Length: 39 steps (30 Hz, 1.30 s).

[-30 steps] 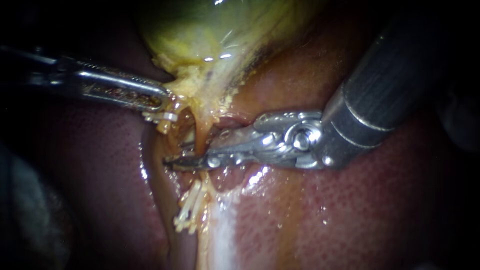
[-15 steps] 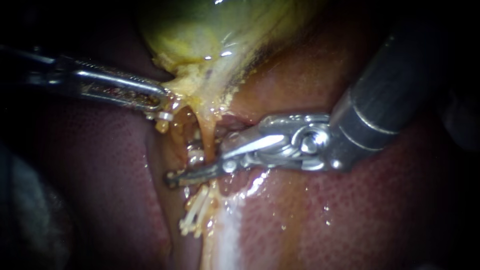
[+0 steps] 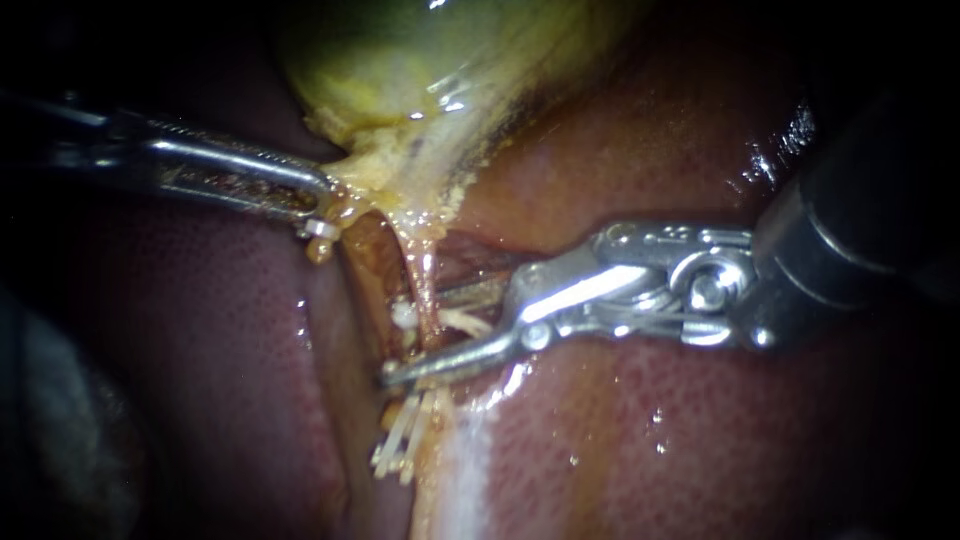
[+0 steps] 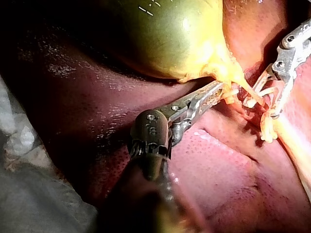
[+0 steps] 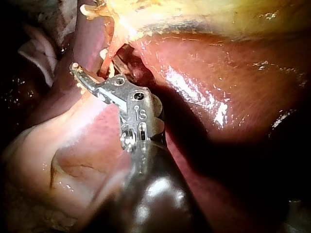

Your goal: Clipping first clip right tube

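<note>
The tube (image 3: 422,285) is a thin, wet, orange-pink strand. It drops from the neck of the gallbladder (image 3: 420,70) at 12 o'clock toward 6 o'clock through the middle of the endoscope view, with liver (image 3: 700,430) on both sides. I cannot tell from this view whether it is the right tube.

The right instrument (image 3: 415,335) comes in from 3 o'clock. Its jaws stand narrowly apart, one on each side of the tube, with a gap showing, so they do not grip it. A small white clip (image 3: 404,315) sits just beside the tube on its 9 o'clock side, near the jaw tips. Whether it bites the tube is unclear.

The left instrument (image 3: 322,200) enters from 9 o'clock with its jaws closed on the yellow fatty tissue of the gallbladder's neck. That grip appears to put the tube under light tension.

The tube looks soft, light and slick with fluid, and likely tears if dragged sideways or twisted. The best hold seems to be square across its bare stretch, between the neck and the pale strands (image 3: 400,450) at 6 o'clock. Both jaw tips should pass the far edge so nothing slips out on closing.
</note>
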Each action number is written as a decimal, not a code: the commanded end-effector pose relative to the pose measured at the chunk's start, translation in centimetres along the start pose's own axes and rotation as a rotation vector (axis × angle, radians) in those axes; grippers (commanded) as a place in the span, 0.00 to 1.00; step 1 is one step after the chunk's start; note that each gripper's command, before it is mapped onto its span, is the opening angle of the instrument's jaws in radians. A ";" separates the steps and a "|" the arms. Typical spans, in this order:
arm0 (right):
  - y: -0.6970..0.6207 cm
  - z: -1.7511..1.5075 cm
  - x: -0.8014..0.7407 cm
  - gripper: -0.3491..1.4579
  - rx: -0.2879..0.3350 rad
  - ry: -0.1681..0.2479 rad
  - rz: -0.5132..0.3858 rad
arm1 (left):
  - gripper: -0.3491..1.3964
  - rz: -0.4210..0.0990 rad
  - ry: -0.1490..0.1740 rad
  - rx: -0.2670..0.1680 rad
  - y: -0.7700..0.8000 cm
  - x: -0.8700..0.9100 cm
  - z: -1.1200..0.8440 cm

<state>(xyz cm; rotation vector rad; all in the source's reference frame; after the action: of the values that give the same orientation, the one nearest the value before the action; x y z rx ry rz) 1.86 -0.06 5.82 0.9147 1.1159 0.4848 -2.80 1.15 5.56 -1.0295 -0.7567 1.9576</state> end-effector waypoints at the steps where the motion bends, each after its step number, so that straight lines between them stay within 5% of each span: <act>1: -0.02 0.03 -0.01 0.47 0.010 0.001 -0.003 | 0.00 0.000 0.000 0.000 0.00 0.00 0.00; 11: -0.24 0.35 -0.11 0.47 0.096 0.010 0.017 | 0.00 0.000 0.000 0.000 0.00 0.00 0.00; 21: -0.33 0.29 -0.11 0.47 0.128 0.012 0.047 | 0.00 0.000 0.000 0.000 0.00 0.00 0.00; 29: -0.56 0.23 0.07 0.46 0.203 0.055 0.059 | 0.00 0.000 0.000 0.000 0.00 0.00 0.00; 39: -0.58 0.19 0.15 0.44 0.219 0.058 0.097 | 0.00 0.001 0.000 -0.001 -0.01 -0.01 0.00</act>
<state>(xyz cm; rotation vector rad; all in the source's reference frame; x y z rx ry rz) 2.04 -0.34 5.28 1.1567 1.1983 0.4770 -2.79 1.15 5.56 -1.0300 -0.7570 1.9582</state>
